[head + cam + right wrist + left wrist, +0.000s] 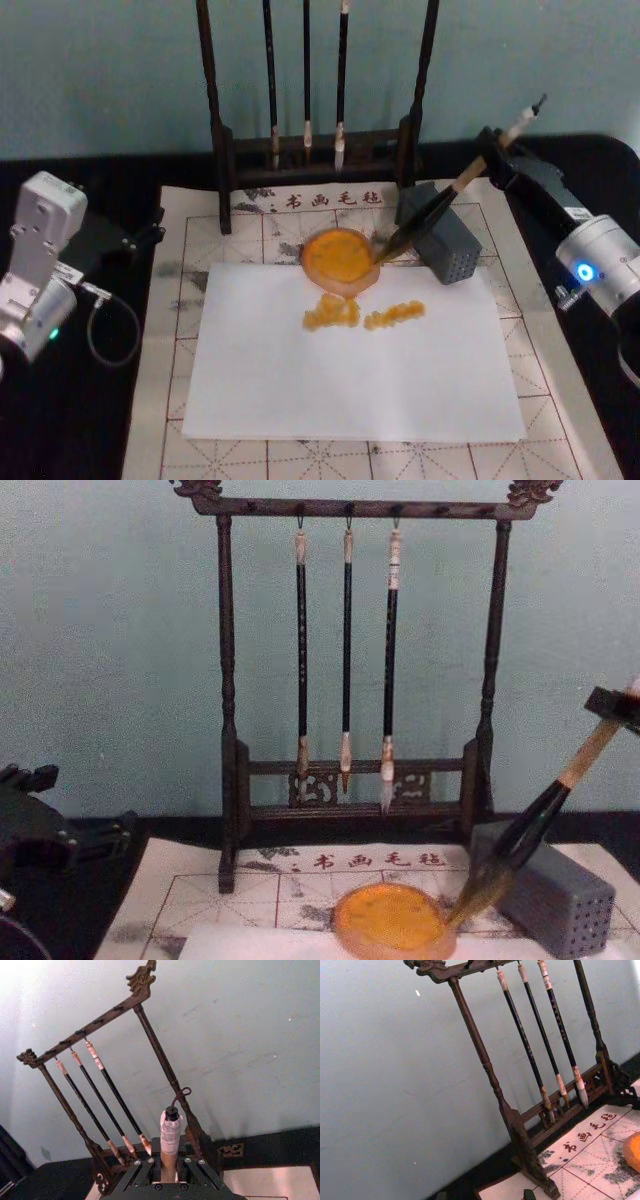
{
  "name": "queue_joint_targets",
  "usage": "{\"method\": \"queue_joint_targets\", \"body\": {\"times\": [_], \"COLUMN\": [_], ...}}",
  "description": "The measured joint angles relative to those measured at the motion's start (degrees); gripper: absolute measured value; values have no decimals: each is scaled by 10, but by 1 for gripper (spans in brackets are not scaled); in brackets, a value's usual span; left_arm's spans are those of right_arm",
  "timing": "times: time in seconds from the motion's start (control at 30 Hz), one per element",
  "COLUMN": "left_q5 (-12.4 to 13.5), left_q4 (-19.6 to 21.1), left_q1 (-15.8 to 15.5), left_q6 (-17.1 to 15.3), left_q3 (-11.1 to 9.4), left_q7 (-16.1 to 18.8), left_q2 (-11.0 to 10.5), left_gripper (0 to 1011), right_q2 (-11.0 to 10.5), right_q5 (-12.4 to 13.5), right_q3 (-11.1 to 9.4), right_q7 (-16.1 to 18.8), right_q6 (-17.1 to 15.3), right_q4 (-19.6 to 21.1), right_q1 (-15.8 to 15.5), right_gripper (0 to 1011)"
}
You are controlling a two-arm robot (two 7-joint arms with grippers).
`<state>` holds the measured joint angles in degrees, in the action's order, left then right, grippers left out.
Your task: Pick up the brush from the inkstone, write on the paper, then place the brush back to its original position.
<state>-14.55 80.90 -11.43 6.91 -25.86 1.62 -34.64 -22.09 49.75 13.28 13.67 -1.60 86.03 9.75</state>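
mat (560, 330): 书画毛毡 | right claw (491, 161) grips brush (430, 215) at inkstone (338, 258) | left claw (145, 235) idle

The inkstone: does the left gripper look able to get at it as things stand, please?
Probably yes. Between the left gripper and the inkstone lie only the flat mat and paper; the brush, held by the right gripper, leans in from the other side.

Open paper (350, 370) in front — brush rack (213, 100), grey block (450, 250) behind
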Motion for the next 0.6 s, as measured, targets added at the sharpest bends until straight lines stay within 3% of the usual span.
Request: {"method": "queue_joint_targets", "body": {"times": [0.3, 0.6], "left_q5": [0, 0], "left_q4": [0, 0], "left_q1": [0, 0], "left_q6": [0, 0], "left_q3": [0, 0], "left_q7": [0, 0], "left_q2": [0, 0], "left_gripper": [1001, 1001], "right_q2": [0, -13], "right_q5": [1, 2], "right_q3": [-9, -3], "right_q7": [7, 39], "right_q6": [1, 9], "right_q4": [18, 43], "right_q1": [-6, -15], "right_gripper": [187, 187]}}
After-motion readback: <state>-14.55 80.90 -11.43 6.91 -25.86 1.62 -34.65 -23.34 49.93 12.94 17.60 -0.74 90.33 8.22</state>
